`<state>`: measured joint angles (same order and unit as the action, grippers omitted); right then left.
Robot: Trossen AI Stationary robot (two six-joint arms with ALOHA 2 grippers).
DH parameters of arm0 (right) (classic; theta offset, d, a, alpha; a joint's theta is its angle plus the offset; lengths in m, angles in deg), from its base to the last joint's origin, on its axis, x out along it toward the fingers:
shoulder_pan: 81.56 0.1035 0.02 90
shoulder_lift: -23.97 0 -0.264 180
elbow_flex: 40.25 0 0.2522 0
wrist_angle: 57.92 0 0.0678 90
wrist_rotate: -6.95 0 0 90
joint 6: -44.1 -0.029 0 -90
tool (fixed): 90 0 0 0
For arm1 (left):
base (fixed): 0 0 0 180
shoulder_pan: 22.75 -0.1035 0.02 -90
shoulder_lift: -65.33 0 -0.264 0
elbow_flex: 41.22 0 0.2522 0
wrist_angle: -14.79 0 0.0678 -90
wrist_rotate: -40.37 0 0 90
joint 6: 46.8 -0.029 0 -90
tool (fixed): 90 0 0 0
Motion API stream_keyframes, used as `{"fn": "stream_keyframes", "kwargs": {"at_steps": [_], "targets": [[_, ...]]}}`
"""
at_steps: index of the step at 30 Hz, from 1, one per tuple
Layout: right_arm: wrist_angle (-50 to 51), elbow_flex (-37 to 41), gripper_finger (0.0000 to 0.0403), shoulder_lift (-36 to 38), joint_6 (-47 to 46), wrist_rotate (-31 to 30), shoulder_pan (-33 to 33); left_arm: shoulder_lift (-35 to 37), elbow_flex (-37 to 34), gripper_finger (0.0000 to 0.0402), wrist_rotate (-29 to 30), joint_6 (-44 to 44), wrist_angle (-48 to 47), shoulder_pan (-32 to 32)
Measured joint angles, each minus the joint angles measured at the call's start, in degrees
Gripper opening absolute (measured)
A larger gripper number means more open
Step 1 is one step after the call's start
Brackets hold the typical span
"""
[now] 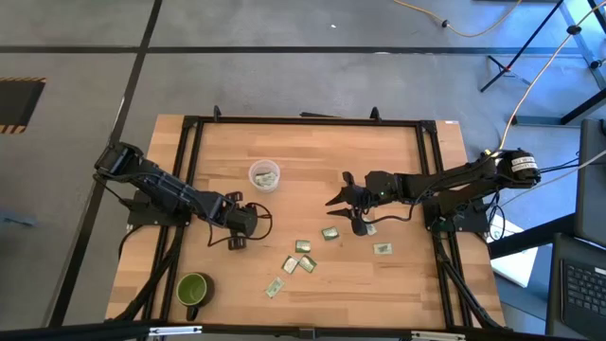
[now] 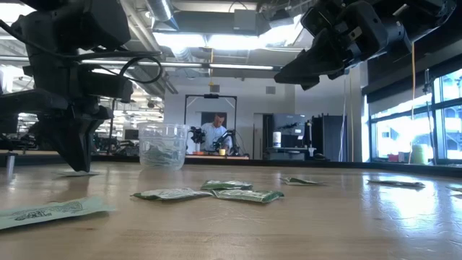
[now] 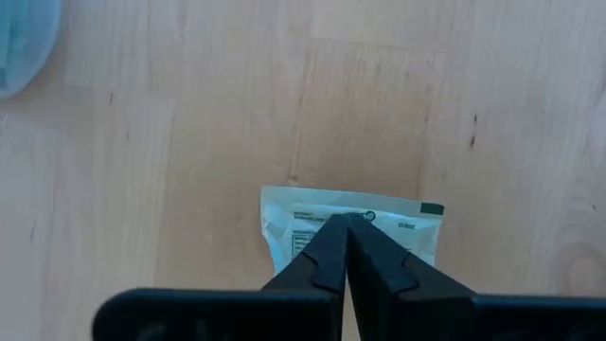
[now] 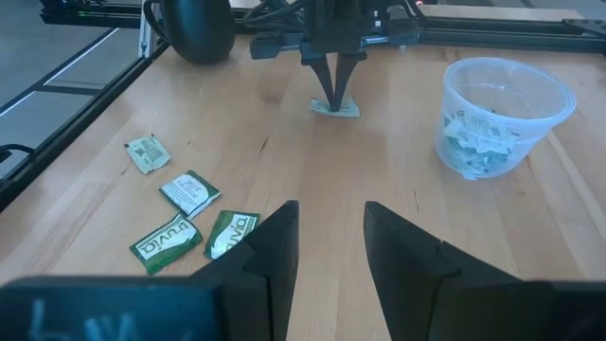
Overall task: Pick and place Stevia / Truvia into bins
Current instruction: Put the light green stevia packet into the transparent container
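Observation:
My left gripper [image 3: 347, 223] points straight down, shut on a white and green sachet [image 3: 398, 223] that lies flat on the wood near the table's left side. In the high view the gripper [image 1: 237, 232] hides that sachet. The clear cup [image 1: 264, 175] stands beyond it toward the far edge, with several sachets inside [image 4: 478, 142]. Several more sachets [image 1: 305, 256] lie scattered near the table's middle. My right gripper [image 4: 331, 237] is open and hovers above the table [image 1: 343, 194], right of the cup, touching nothing. My left gripper has its fingertips [image 3: 327, 242] together on the middle of the sachet [image 3: 284, 223], coming from above and pointing down. The sachet lies flat on the table under them [image 4: 347, 109]. The fingers hide whether paper is pinched between them or only pressed.
A green mug [image 1: 193, 289] stands near the near-left corner. Two sachets [image 1: 383, 248] lie below the right gripper toward the near edge. A black frame [image 1: 303, 121] runs around the table's top. A person [image 2: 214, 133] is far off in the room behind.

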<state>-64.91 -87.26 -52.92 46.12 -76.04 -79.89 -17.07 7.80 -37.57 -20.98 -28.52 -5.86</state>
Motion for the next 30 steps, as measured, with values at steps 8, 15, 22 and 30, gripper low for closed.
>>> {"fn": "stream_keyframes", "kwargs": {"at_steps": [8,15,22,30], "targets": [[0.0,0.0,0.0125,0.0,0.0,0.0,0.0,0.0,0.0,0.0002,0.0,0.5,-0.1,0.0],[0.0,0.0,0.0125,0.0,0.0,0.0,0.0,0.1,0.0,0.0033,-1.5,2.1,-0.2,-0.2],[0.1,0.0,0.0125,0.0,0.0,0.0,0.0,0.1,0.0,0.0066,-2.1,4.4,-0.2,-0.2],[0.1,0.0,0.0125,0.0,0.0,0.0,0.0,0.1,0.0,0.0039,-2.3,4.5,-0.2,-0.1]]}}
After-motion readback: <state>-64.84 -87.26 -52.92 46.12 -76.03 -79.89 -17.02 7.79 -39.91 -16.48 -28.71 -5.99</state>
